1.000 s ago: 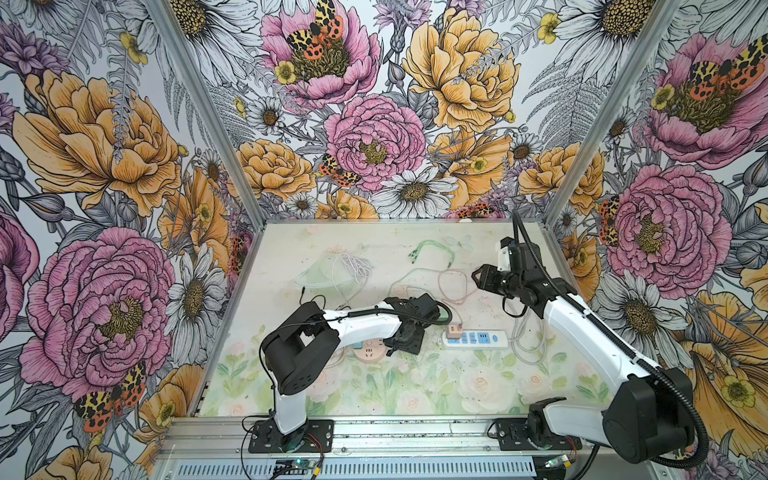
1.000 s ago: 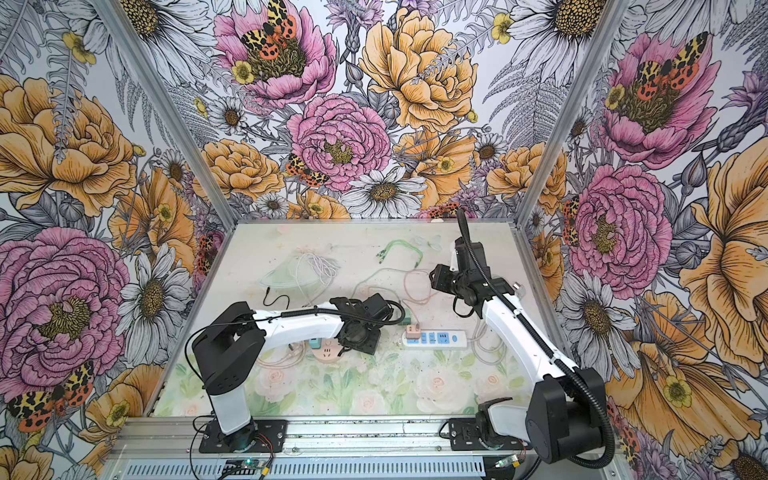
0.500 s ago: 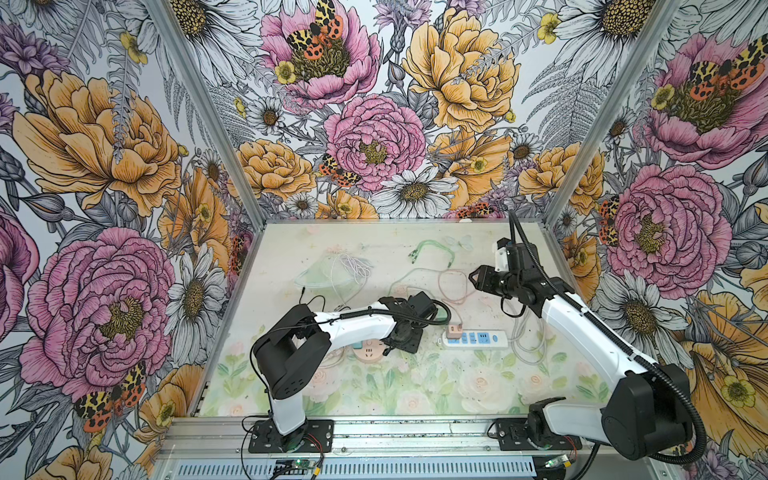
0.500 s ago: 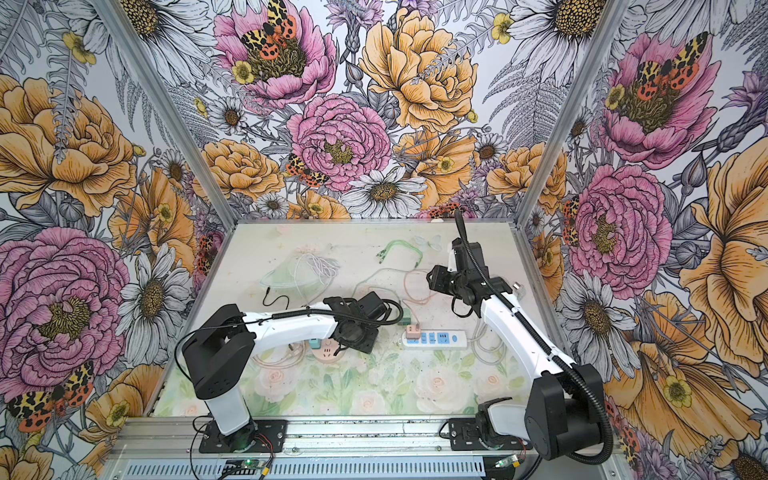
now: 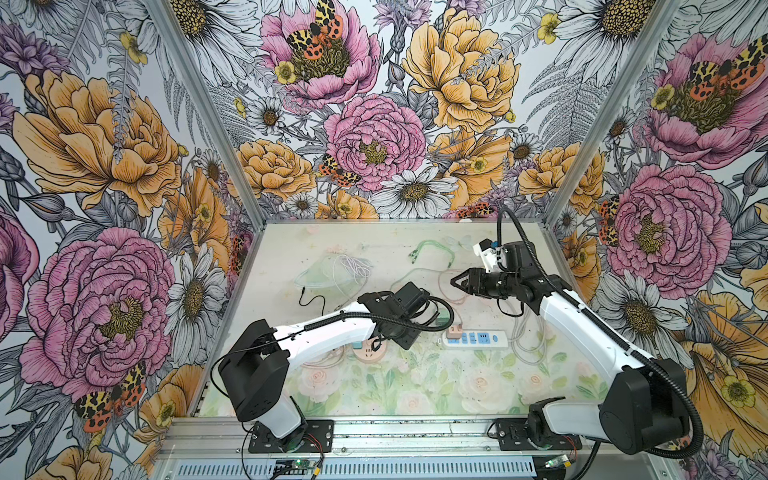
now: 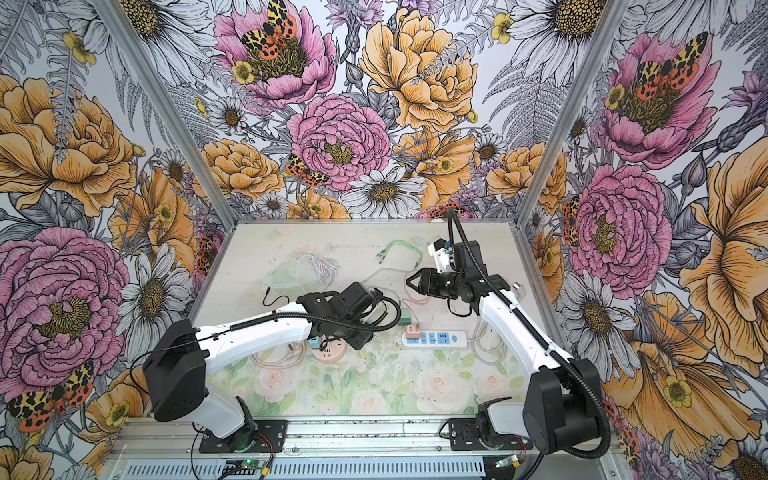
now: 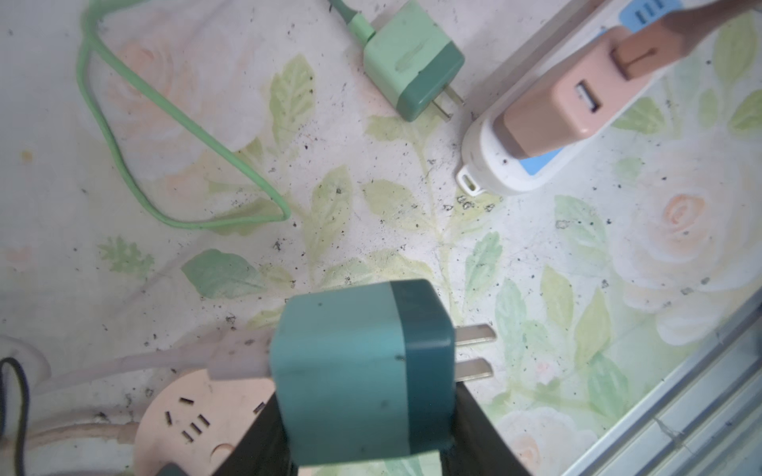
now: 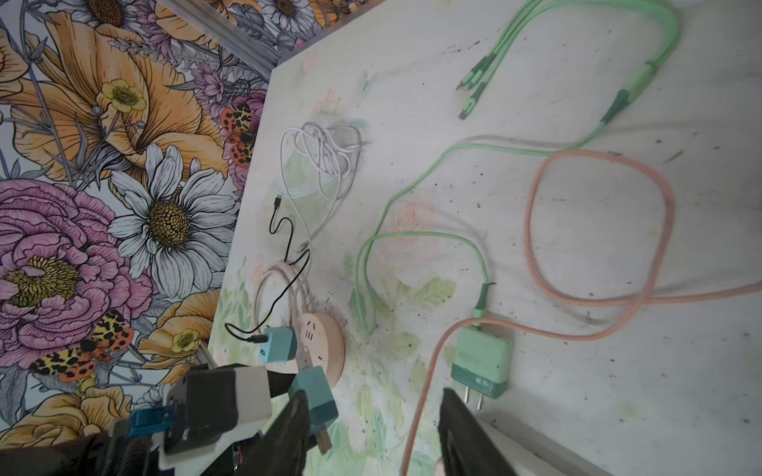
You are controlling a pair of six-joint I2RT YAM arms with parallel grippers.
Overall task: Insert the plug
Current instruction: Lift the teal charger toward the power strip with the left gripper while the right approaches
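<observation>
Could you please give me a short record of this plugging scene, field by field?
left gripper: shut on the teal adapter, prongs exposed, above the table
right gripper: open, empty, raised over the cables
power strip: white, lying flat, with the pink adapter plugged in at one end
green adapter: loose on the table near that end, unplugged
round socket: pink, on the table beside the held adapter
status: teal adapter not yet inserted
</observation>
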